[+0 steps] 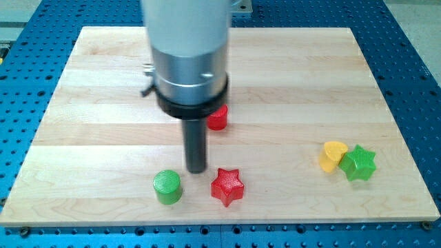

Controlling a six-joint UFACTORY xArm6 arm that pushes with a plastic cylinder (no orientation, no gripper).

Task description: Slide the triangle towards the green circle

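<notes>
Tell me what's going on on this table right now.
A robot arm's rod is working a wooden board. My tip sits between the green circle and the red star, touching neither. A red block is partly hidden behind the arm. A yellow heart touches a green star at the view's right.

The arm comes down from the view's top as a pale cylinder ringed by a silver band and a black collar. Below hangs the straight dark rod, upright, my tip [197,170] resting low at the view's centre.
</notes>
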